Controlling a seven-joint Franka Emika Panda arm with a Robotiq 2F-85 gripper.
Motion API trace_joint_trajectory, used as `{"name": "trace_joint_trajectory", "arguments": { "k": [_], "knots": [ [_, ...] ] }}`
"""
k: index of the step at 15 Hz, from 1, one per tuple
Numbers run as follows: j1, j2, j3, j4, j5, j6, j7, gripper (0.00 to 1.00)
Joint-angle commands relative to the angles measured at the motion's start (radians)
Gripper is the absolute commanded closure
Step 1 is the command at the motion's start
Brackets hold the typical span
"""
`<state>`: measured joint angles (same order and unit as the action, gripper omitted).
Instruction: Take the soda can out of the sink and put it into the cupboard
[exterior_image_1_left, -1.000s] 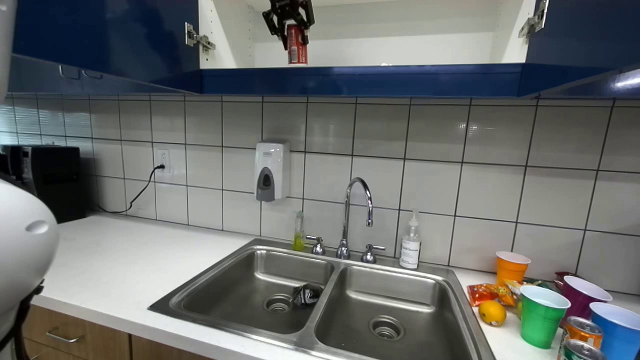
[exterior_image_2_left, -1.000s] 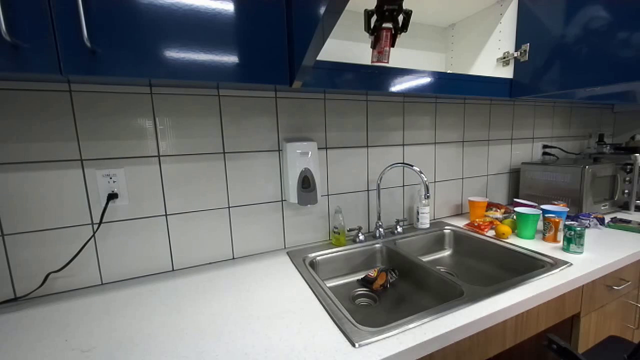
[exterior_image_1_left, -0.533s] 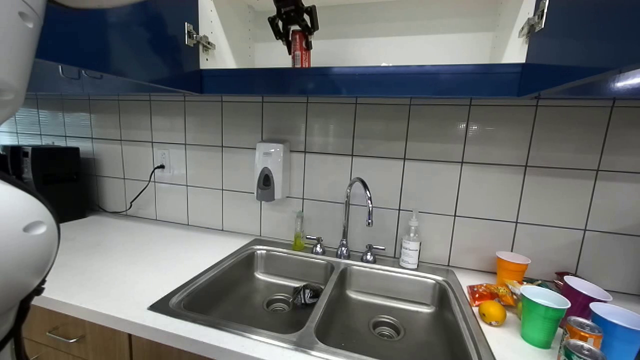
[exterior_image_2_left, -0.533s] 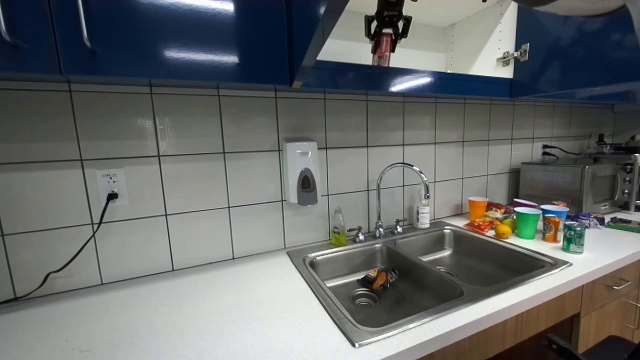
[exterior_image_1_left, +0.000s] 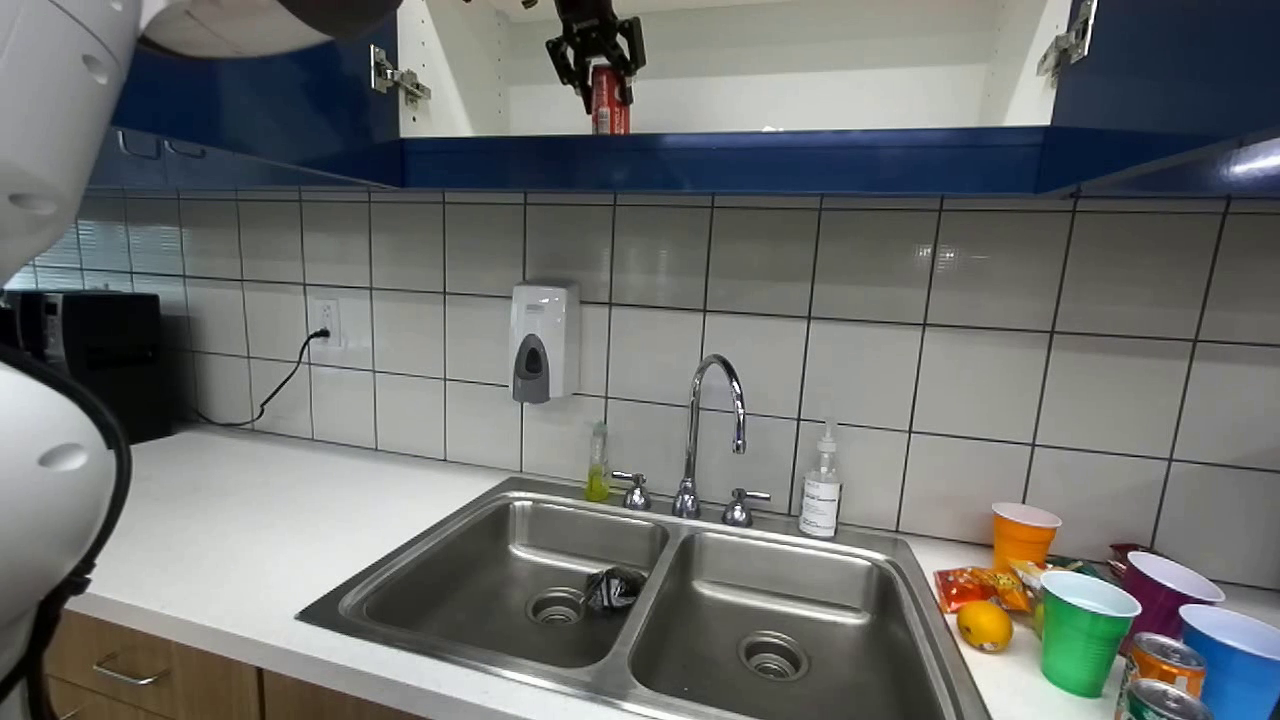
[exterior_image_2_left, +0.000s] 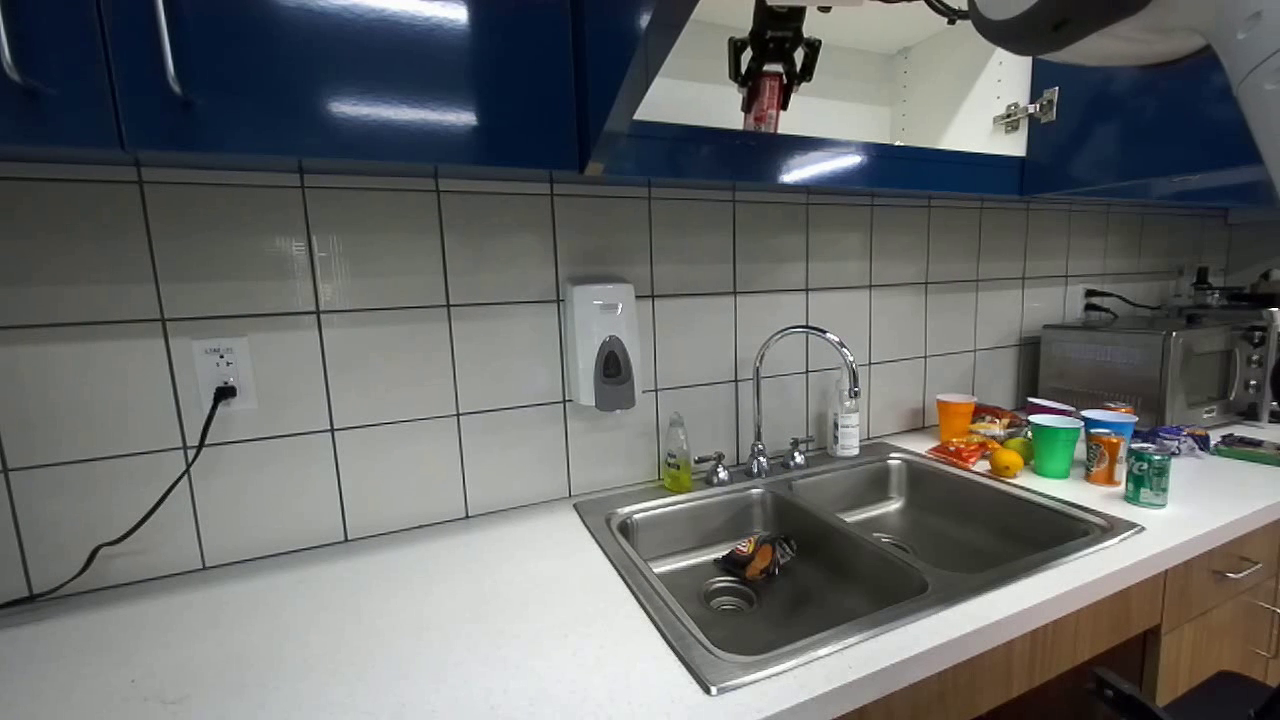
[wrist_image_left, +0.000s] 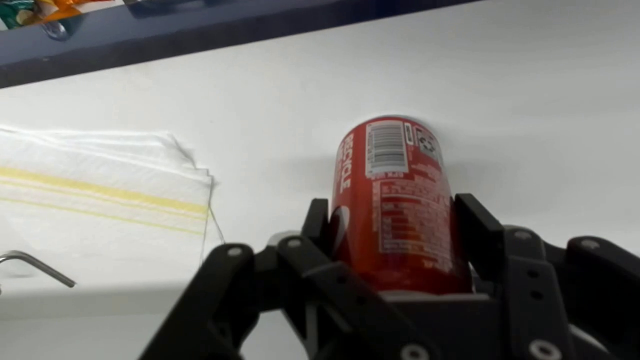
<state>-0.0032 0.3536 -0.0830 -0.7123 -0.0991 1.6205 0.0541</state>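
Pale tiles (exterior_image_1_left: 760, 260) run behind a white counter (exterior_image_2_left: 350, 620), and above them the blue-fronted cupboard (exterior_image_1_left: 720, 160) stands open. Inside it — roughly upright — is the soda can (wrist_image_left: 395, 190), pinched by its sides in the gripper (wrist_image_left: 390, 212); whether its base touches the shelf (wrist_image_left: 270, 100) I cannot tell. White sheets (wrist_image_left: 100, 200) with yellow stripes and a bent metal rod (wrist_image_left: 45, 269) lie in there too. One basin of the sink (exterior_image_2_left: 663, 600) holds a dark snack packet (exterior_image_2_left: 758, 556) beside the drain (exterior_image_2_left: 728, 596); at the back edge, a clear bottle (exterior_image_2_left: 677, 440) contains yellow-green liquid (exterior_image_2_left: 678, 480).
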Motion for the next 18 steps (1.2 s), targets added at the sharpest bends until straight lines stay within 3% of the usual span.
{"name": "trace_joint_trajectory", "arguments": {
  "k": [1,3,18],
  "knots": [
    [-0.017,0.050,0.000,0.080,0.018,-0.041,-0.020,0.08],
    [-0.019,0.064,-0.003,0.087,0.019,-0.050,-0.017,0.00],
    [-0.021,0.066,0.007,0.105,0.037,-0.059,-0.036,0.00]
  ]
}}
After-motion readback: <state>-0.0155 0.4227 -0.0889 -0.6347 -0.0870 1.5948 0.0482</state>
